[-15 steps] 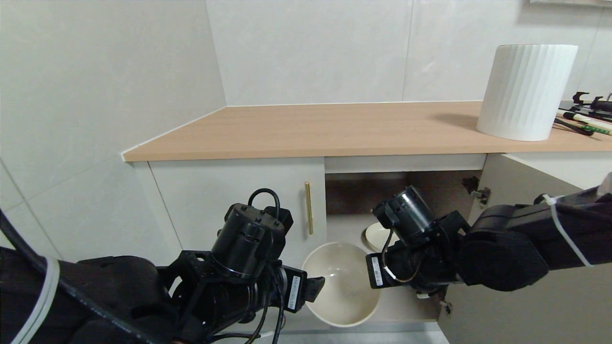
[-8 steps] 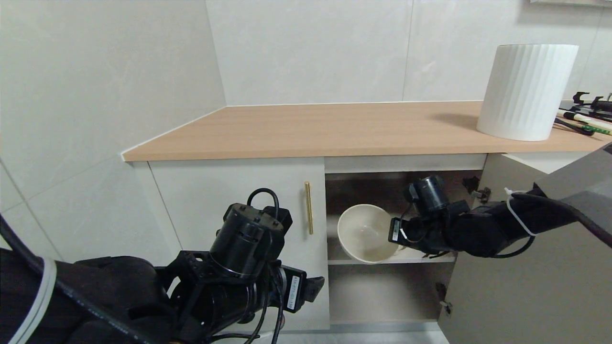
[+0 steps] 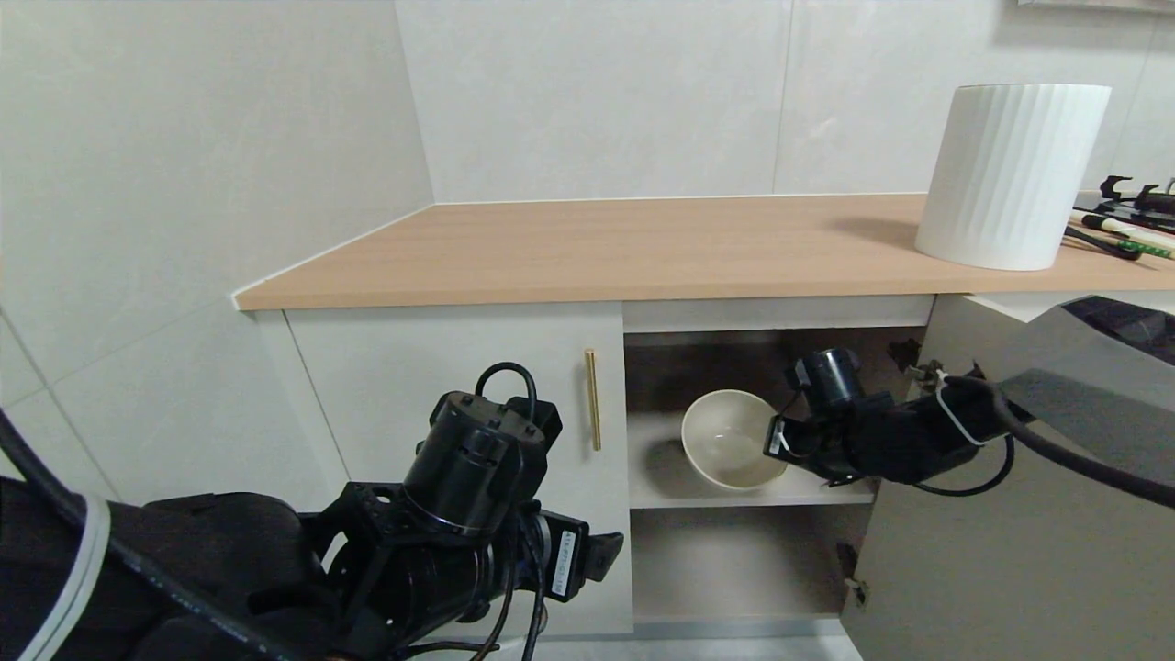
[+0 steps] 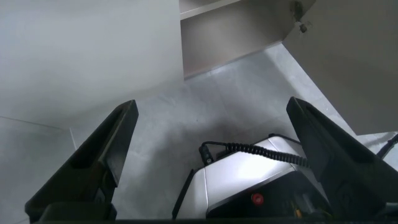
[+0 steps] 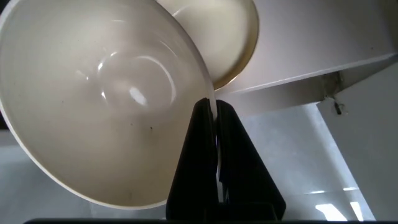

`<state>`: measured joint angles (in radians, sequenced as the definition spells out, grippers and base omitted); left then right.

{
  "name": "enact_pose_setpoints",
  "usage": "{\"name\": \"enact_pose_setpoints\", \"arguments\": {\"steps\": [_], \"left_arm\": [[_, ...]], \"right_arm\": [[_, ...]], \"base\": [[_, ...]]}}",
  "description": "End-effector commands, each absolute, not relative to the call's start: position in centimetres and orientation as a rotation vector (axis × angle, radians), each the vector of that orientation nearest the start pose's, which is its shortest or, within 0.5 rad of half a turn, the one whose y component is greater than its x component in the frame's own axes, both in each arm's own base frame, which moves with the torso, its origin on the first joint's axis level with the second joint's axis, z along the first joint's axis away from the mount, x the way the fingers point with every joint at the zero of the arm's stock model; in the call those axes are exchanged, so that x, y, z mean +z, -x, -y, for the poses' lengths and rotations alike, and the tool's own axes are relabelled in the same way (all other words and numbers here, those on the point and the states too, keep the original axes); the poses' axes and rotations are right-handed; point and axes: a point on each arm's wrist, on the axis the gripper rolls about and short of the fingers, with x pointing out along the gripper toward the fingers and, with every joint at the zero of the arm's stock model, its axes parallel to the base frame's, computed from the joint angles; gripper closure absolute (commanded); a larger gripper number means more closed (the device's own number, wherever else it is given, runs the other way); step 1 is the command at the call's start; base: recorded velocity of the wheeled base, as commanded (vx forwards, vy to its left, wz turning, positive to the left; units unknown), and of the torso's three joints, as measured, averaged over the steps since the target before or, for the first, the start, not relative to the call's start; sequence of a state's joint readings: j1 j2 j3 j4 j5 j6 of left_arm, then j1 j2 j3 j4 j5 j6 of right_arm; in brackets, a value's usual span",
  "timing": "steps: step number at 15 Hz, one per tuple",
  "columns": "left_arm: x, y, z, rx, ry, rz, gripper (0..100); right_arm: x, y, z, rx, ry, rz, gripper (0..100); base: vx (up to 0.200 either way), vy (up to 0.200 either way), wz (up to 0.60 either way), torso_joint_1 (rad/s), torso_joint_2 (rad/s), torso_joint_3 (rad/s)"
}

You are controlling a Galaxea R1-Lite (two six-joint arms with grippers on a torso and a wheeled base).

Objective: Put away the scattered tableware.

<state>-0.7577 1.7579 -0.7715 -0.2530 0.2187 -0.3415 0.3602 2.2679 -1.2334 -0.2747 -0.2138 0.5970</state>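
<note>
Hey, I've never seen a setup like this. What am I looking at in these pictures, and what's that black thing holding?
This is a two-armed robot putting dishes into a kitchen cupboard. The wide picture comes from a camera on its head, looking down past its own black arms. The other two come from a camera on each wrist, looking along that arm's tool, a two-fingered clamp. The right tool is shut on the rim of a cream bowl, holding it tilted inside the open cupboard, over the upper shelf. Its wrist picture shows that bowl close up, with a second cream dish beyond it. The left tool is open, holds nothing and points at the floor. On the wooden counter stands a ribbed white container.
</note>
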Motion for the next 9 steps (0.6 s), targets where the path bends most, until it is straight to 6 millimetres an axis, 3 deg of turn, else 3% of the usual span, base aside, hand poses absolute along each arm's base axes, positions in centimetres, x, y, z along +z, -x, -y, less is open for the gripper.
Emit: {"name": "enact_pose_setpoints", "arguments": {"steps": [1, 9], "left_arm": [[12.2, -21.5, 19.7, -0.392, -0.028, -0.732, 0], [12.1, -21.5, 19.7, -0.391, -0.029, -0.734, 0]], "right_arm": [[3.6, -40.3, -13.9, -0.103, -0.355, -0.754, 100], [1.7, -43.4, -12.8, -0.165, -0.371, -0.72, 100]], "base": [[0.0, 0.0, 0.0, 0.0, 0.0, 0.0], [0.0, 0.0, 0.0, 0.0, 0.0, 0.0]]}}
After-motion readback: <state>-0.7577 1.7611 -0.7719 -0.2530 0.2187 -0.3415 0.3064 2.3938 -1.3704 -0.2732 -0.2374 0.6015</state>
